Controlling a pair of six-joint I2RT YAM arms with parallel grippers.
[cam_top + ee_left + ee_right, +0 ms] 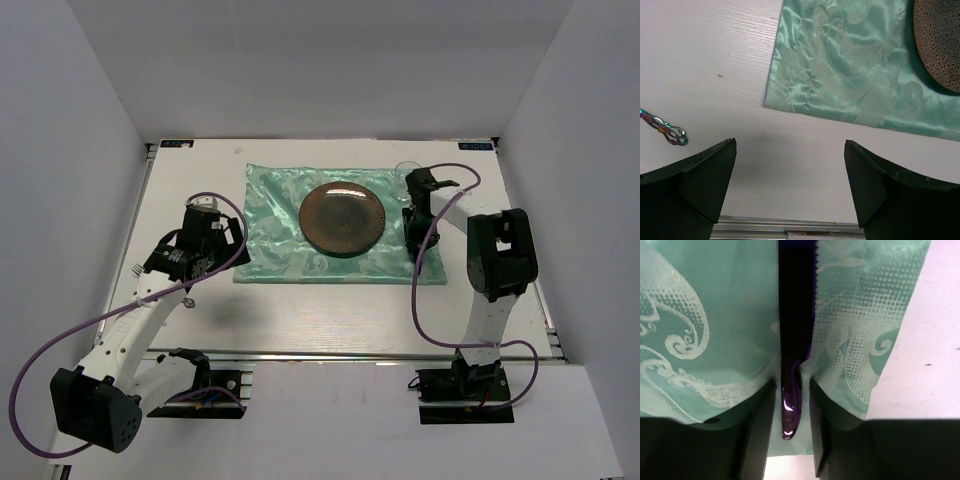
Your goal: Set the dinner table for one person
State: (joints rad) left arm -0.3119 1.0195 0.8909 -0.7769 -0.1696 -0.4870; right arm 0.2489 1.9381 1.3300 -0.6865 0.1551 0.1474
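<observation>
Ahead of both arm bases, the white bench fills the floor of the grey-walled cell; it is a flat rectangle with faint wood grain and a metal front rail. At its far middle lies a mint-green satin cloth, glossy, slightly wrinkled, woven with pale swirl patterns. A round brown plate with a speckled matte face sits on the cloth, near its centre. The right pincer is at the cloth's right edge, opening around the glossy rounded handle of a dark purple knife. The knife's serrated blade stretches out over the satin. The left pincer is spread wide with nothing between its dark fingers, over bare bench near the cloth's near-left corner. A thin rainbow-tinted metal handle lies on the bench to its left.
</observation>
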